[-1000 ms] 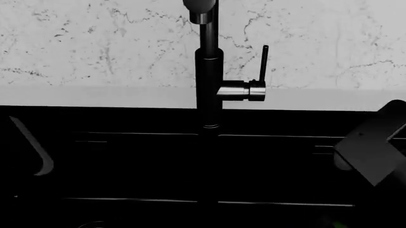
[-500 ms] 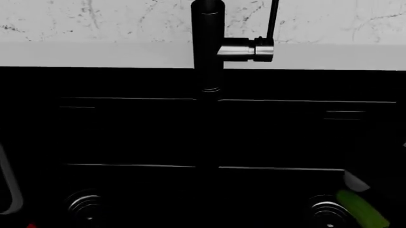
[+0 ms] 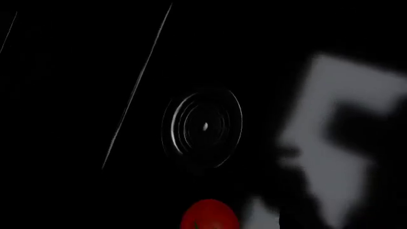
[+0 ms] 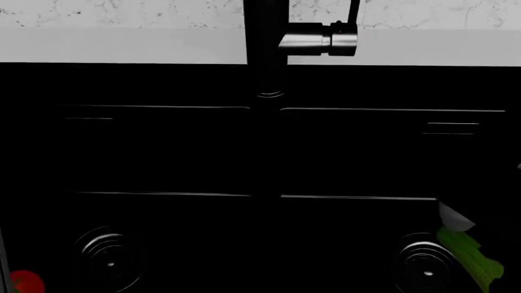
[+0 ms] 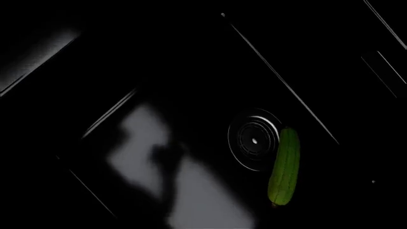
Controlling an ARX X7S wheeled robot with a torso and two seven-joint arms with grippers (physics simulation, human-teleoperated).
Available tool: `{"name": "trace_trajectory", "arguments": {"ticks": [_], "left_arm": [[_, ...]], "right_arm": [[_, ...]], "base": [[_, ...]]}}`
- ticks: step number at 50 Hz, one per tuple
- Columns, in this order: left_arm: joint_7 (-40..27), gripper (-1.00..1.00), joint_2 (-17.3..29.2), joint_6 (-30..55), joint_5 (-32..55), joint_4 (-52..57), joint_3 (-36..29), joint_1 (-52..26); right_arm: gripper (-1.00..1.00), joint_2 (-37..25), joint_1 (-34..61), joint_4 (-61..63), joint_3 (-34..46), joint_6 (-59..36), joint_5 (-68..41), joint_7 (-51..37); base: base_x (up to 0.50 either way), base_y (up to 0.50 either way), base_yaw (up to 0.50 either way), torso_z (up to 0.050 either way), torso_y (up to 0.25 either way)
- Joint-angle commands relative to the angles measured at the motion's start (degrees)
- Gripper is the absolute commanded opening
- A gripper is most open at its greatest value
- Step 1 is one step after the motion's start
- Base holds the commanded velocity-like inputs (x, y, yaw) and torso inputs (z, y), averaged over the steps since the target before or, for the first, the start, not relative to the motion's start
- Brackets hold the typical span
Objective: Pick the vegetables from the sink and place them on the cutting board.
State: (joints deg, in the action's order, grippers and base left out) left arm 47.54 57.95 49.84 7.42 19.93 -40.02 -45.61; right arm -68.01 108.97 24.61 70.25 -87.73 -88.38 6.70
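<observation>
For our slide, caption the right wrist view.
Green cucumber lying beside a round metal drain in the black sink.

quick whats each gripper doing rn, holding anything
Left gripper: only a blurred grey shape in its wrist view, open or shut cannot be told.
Right gripper: likewise a blur, state cannot be told.

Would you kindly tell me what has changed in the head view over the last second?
The head view tilted downward: the faucet and backsplash slid up the frame, and the sink floor came into sight, showing both drains, the tomato at lower left and the cucumber at lower right. Nothing was grasped; both vegetables lie in the basins.
</observation>
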Motion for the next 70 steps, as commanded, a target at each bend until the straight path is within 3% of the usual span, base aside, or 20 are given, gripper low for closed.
{"name": "trace_trajectory", "arguments": {"ticks": [1, 9, 26, 53, 70], "left_arm": [[2.8, 1.00, 2.9, 2.0, -2.8, 2.9, -4.6, -0.1], [4.5, 1.00, 2.7, 4.8, -4.8, 2.0, -8.0, -0.4], [4.2, 1.00, -4.0, 7.3, -9.3, -7.0, -12.8, -4.0], [1.4, 1.00, -10.9, -1.3, -11.9, -21.8, -16.7, -4.7], [0.2, 1.00, -12.1, -4.0, -12.4, -26.3, -17.7, -3.7]], "right_arm": [[1.00, 0.4, 2.0, -0.5, 2.9, 0.9, 0.8, 1.1], [1.00, -0.2, 1.7, -0.1, 3.7, 1.7, 0.7, 0.7], [1.00, -0.7, 1.6, 0.5, 5.1, 2.5, 0.2, 0.3], [1.00, -0.7, -0.6, 0.4, 6.8, 5.7, 2.7, 1.5], [1.00, -1.2, -1.3, 0.3, 7.8, 6.9, 4.3, 2.4]], "base": [[0.03, 0.00, 0.00, 0.000, 0.000], [0.03, 0.00, 0.00, 0.000, 0.000], [0.03, 0.00, 0.00, 0.000, 0.000], [0.03, 0.00, 0.00, 0.000, 0.000], [0.04, 0.00, 0.00, 0.000, 0.000]]}}
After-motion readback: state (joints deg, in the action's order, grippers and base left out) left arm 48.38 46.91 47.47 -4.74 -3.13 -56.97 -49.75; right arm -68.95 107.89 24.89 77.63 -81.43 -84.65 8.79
